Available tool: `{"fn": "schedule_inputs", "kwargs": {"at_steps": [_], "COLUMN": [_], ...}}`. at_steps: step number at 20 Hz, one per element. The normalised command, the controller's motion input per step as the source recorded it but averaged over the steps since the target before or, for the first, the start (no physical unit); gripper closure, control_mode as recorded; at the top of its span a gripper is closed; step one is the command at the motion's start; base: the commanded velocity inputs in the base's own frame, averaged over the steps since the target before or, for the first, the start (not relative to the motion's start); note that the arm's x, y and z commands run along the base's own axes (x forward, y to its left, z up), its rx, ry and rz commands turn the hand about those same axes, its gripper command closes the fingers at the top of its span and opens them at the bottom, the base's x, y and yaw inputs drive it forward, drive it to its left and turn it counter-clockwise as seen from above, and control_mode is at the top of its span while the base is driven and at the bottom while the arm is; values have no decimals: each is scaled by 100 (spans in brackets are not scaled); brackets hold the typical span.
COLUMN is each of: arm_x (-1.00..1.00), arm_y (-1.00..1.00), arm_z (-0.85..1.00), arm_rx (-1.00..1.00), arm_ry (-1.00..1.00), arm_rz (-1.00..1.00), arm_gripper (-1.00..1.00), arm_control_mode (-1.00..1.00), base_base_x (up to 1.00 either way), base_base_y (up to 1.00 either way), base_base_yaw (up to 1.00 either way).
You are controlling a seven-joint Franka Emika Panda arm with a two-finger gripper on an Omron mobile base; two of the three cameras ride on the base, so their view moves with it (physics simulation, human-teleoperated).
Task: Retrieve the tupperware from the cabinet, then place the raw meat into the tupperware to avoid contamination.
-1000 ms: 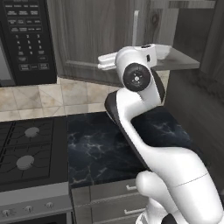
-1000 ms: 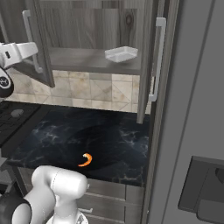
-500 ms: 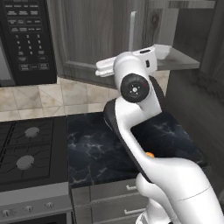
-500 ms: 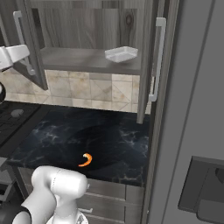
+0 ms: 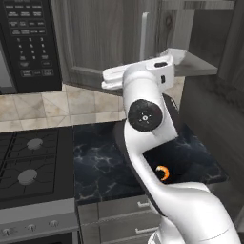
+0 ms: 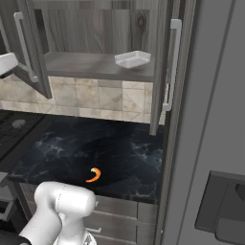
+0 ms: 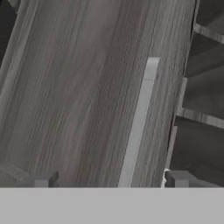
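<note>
Gripper (image 7: 109,180) spread wide, empty, close to cabinet (image 7: 78,96) door handle (image 7: 138,122). Watch swing toward tupperware (image 6: 132,59): wrist probably clips open door.

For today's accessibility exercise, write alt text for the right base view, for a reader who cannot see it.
An open wall cabinet holds a small whitish tupperware on its shelf. Both doors stand open, showing long silver handles. Below, a tiny orange piece of raw meat lies on a dark marbled counter, with the robot's white arm at lower left.
</note>
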Motion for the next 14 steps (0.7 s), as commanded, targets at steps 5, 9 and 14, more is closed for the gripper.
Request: {"fn": "schedule_inputs", "kwargs": {"at_steps": [5, 9, 14], "arm_x": [-48, -35, -34], "arm_y": [-10, -68, -85], "arm_z": [25, 8, 2], "arm_rx": [9, 15, 20], "arm_ry": [2, 7, 11], "arm_rz": [-3, 0, 0], "arm_gripper": [-100, -100, -100], "arm_control_mode": [-100, -100, -100], "base_base_x": [0, 0, 0], "base_base_y": [0, 0, 0], "base_base_yaw": [0, 0, 0]}}
